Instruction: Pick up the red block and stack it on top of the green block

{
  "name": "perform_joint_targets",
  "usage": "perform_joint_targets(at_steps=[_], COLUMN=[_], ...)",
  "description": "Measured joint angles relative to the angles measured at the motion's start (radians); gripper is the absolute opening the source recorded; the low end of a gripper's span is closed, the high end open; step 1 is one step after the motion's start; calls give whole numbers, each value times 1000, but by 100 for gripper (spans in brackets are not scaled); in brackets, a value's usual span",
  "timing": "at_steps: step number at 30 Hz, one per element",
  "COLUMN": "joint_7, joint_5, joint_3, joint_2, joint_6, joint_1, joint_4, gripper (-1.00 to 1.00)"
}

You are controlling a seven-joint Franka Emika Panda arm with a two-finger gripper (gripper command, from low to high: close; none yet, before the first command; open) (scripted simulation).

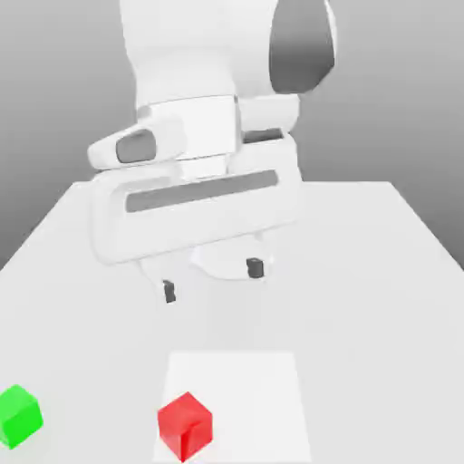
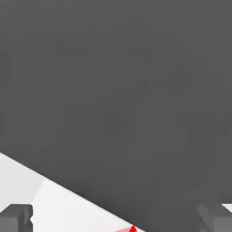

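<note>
The red block (image 1: 185,426) rests on the white table near the front edge in the exterior view, and one corner of it (image 2: 132,229) peeks into the hand view. The green block (image 1: 18,415) sits on the table well off to the exterior view's left of the red one. My gripper (image 1: 211,279) hangs above the table's middle, behind the red block and clear of both cubes. It is open, its two dark fingertips (image 1: 169,292) spread wide with nothing between them. Both fingertips (image 2: 16,218) stand far apart in the hand view.
The white table (image 1: 381,272) spreads across the scene, with a brighter rectangular patch (image 1: 263,381) under and around the red block. The arm's bulky white body (image 1: 199,181) looms over the table's back half. A dark grey background (image 2: 118,90) lies beyond the table's edge.
</note>
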Motion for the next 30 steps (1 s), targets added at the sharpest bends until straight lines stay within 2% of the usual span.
perform_joint_targets(at_steps=[7, 12, 13, 20, 25, 30], joint_7=[-175, -261, -270, -270, -198, -261], joint_5=[-53, 26, 39, 37, -62, -37], joint_3=[-9, 63, 74, 75, 3, -103], joint_2=[229, 407, 429, 427, 273, 281], joint_6=[106, 242, 259, 255, 128, 27], joint_1=[-26, -85, -94, -95, -54, -198], joint_4=[-50, -29, -26, -26, -50, 44], gripper=[0, 0, -100, -100, -100, -100])
